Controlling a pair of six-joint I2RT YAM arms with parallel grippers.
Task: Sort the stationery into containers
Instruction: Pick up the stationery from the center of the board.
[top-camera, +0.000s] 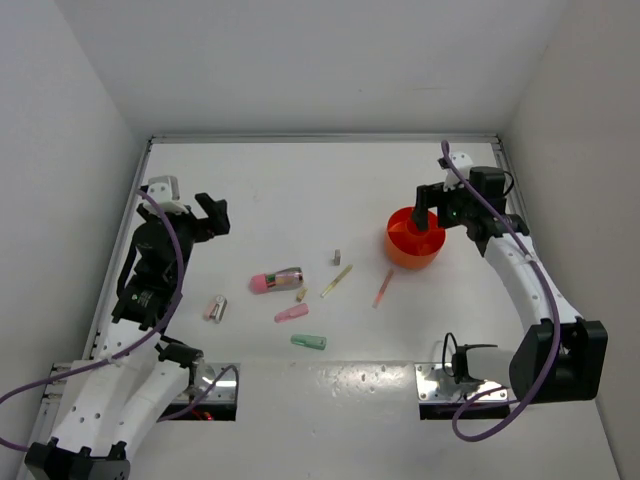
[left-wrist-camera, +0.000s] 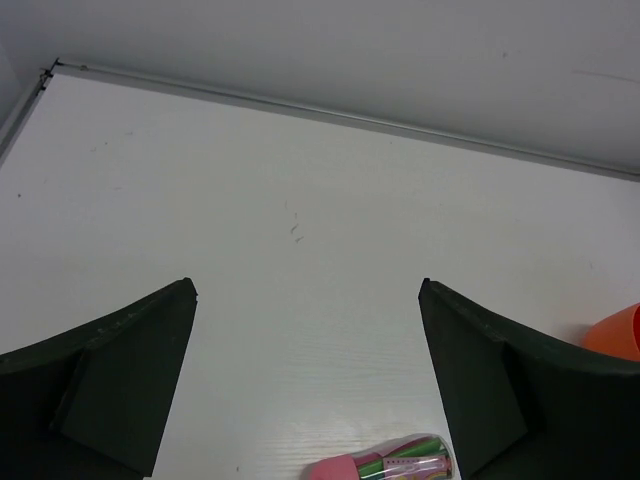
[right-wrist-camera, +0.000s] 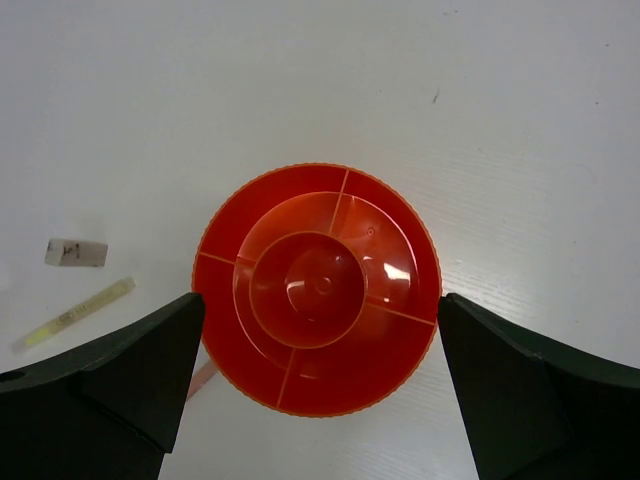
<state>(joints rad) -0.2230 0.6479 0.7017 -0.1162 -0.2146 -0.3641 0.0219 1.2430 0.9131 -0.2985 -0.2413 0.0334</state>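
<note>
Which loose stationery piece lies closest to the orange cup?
The thin pink stick, just beside the cup; every other piece lies farther left.

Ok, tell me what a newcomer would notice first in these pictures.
The bright orange cup on the right side of the table stands out, its divided compartments looking empty, with the right gripper poised over it, fingers open. Next comes the scatter of stationery pieces mid-table, led by the pink-capped clear tube, a pink marker and a green marker.
</note>
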